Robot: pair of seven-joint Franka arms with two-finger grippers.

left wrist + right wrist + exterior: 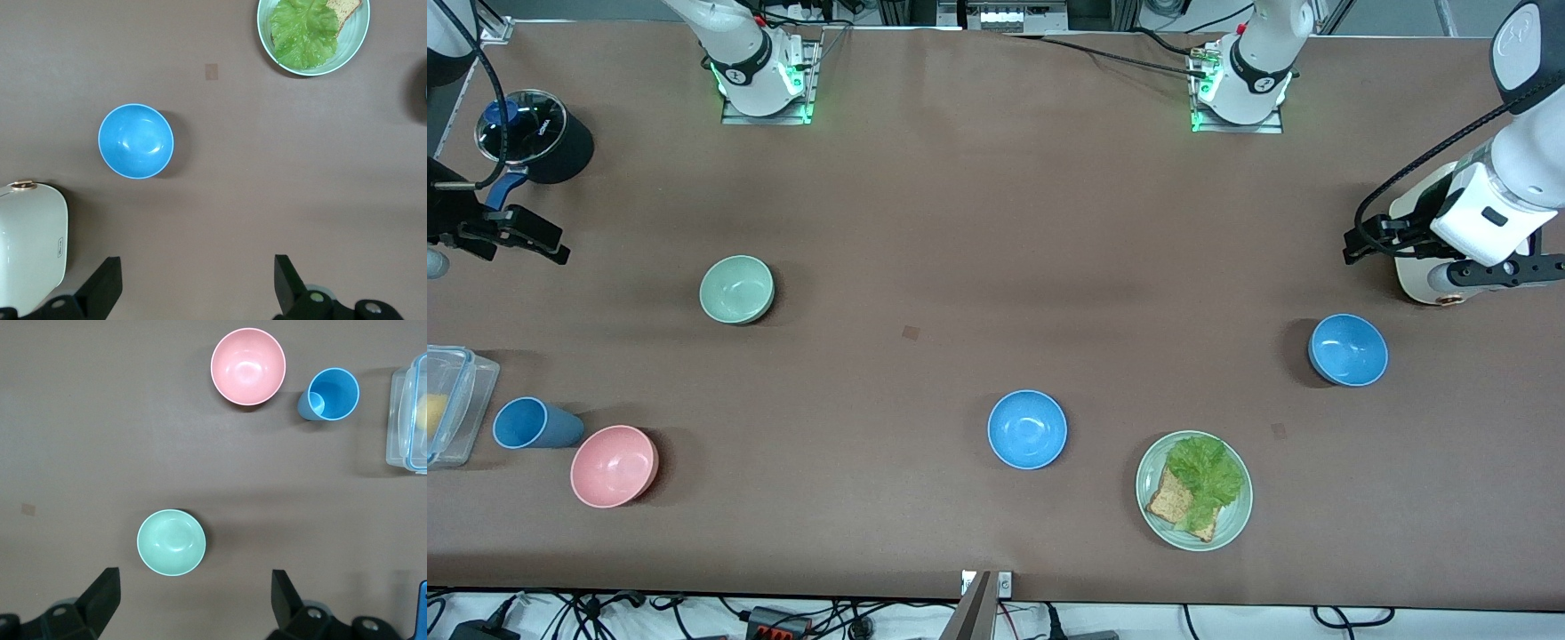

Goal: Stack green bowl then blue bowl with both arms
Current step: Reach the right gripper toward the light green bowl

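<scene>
The green bowl (736, 289) stands upright and empty toward the right arm's end of the table; it also shows in the right wrist view (171, 542). One blue bowl (1348, 349) stands toward the left arm's end and shows in the left wrist view (136, 141). A second blue bowl (1027, 428) stands mid-table, nearer the front camera. My right gripper (543, 242) (193, 600) is open and empty, up in the air at its end of the table. My left gripper (1359, 247) (197, 287) is open and empty, up in the air beside a white appliance.
A pink bowl (614, 465), a blue cup (529, 423) and a clear plastic container (449, 404) stand near the right arm's end. A pale green plate (1232, 524) holds toast and lettuce. A white appliance (1423, 271) and a black lidded pot (560, 147) stand at the table's ends.
</scene>
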